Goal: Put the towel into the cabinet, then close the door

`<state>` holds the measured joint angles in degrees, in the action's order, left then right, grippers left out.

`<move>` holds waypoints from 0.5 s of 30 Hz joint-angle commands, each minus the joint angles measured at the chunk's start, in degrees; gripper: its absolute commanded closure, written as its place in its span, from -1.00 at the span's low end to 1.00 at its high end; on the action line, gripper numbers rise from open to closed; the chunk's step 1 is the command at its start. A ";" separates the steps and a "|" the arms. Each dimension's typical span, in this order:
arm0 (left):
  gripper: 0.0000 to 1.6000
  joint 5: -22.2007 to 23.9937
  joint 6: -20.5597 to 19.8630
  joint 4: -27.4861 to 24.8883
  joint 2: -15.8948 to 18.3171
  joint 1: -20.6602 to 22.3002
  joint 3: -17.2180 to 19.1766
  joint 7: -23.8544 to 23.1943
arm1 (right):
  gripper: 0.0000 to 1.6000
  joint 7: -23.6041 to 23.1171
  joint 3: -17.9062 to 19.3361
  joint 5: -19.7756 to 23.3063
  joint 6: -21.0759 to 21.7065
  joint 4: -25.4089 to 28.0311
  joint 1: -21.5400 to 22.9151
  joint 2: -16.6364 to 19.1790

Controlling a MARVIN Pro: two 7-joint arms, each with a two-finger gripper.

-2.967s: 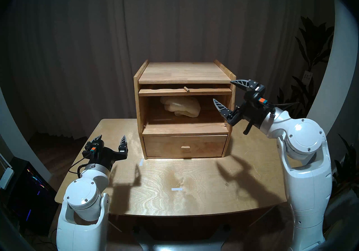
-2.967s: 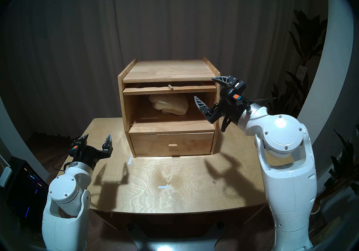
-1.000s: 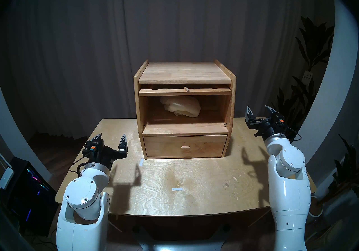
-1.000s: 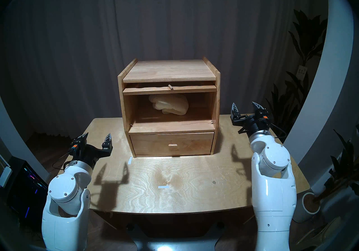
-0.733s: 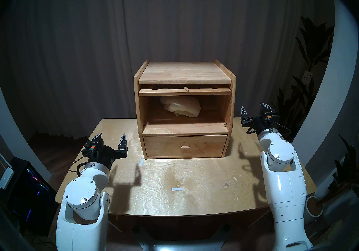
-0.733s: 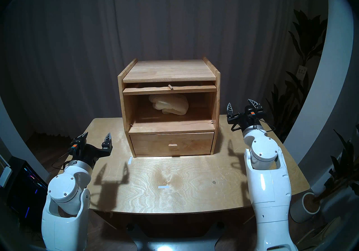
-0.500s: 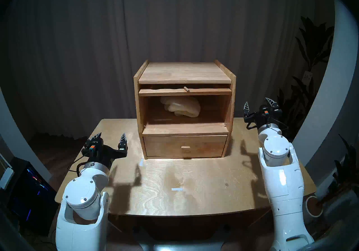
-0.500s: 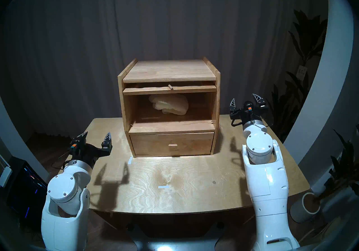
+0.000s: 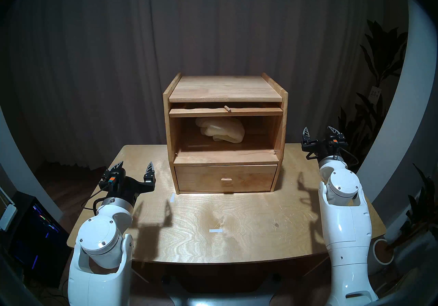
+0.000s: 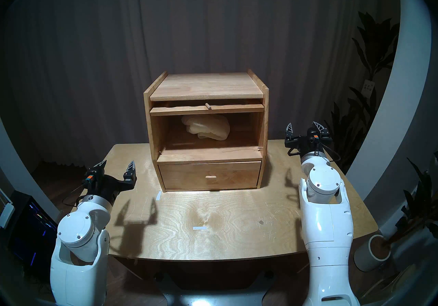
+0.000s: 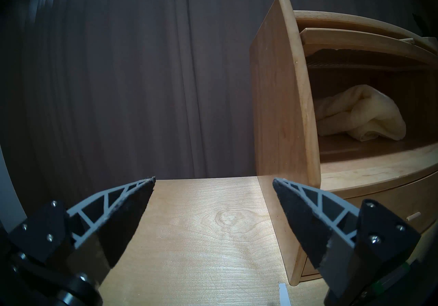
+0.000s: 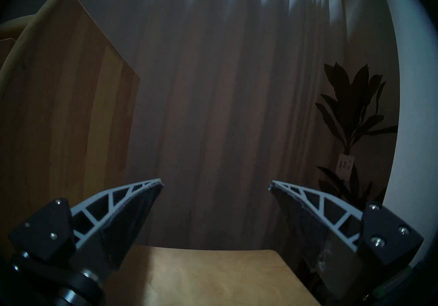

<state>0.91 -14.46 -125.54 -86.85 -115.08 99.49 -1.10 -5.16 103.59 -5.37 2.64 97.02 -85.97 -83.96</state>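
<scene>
The light-wood cabinet (image 9: 225, 89) stands at the back middle of the table. The cream towel (image 9: 221, 130) lies crumpled deep inside its big compartment, touched by no gripper. The door (image 9: 225, 111) is raised flat under the top board, its peg knob (image 9: 227, 108) sticking out in front. My left gripper (image 9: 136, 164) hovers open and empty to the front left of the cabinet. My right gripper (image 9: 318, 130) is open and empty too, just right of the cabinet's side wall (image 12: 66, 108). The left wrist view shows the towel (image 11: 360, 113) past the left side wall (image 11: 277, 99).
A shut drawer (image 9: 225, 177) with a flat pull fills the cabinet's base. Two white tape marks (image 9: 216, 230) (image 9: 172, 197) lie on the table (image 9: 248, 246). A potted plant (image 9: 374, 108) stands off the right edge and a dark computer case (image 9: 35, 227) sits low on the left.
My right arm drew back from the cabinet's opening and came down beside its right wall, gripper still open. The left arm, towel and door have not moved.
</scene>
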 commanded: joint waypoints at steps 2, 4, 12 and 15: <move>-1.00 0.04 0.13 -1.45 -0.04 0.03 0.16 0.04 | -1.00 -0.66 -0.32 -0.36 0.34 1.28 0.07 0.68; -1.00 0.97 2.56 -1.34 0.39 0.14 0.33 -1.19 | -1.00 -0.72 -0.31 -0.33 0.33 1.26 0.07 0.70; -1.00 0.65 7.35 -7.85 2.72 6.59 -5.11 -4.26 | -1.00 -1.11 -0.24 -0.06 0.07 0.84 0.15 0.82; -1.00 2.11 8.18 -10.25 2.56 8.48 -7.53 -5.79 | -1.00 -1.25 -0.23 0.01 0.05 0.75 0.18 0.89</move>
<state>1.91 -10.70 -129.75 -85.75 -112.65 96.13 -4.06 -6.57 103.36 -5.30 2.90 96.84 -86.50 -83.18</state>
